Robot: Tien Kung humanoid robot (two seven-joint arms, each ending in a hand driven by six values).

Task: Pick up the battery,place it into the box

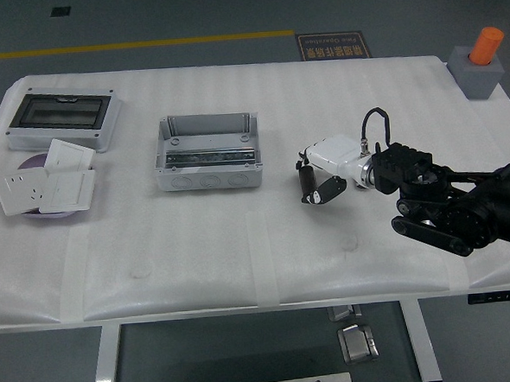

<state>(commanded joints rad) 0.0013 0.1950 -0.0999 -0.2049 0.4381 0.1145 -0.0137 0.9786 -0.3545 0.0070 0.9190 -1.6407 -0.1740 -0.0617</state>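
Black cylindrical battery (pixel 306 182) sat upright in the right hand (pixel 322 176), fingers clasped around it, right of the open grey box (pixel 208 151). Step: carrying. Next move likely needed leftward travel over the box, then release.

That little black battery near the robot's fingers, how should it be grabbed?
The battery is a short black cylinder, seemingly upright, right of the open grey box. Probably best pinched across its round middle, coming from the right, where the right hand already is. Fingers appear around it; whether they grip it firmly is unclear.
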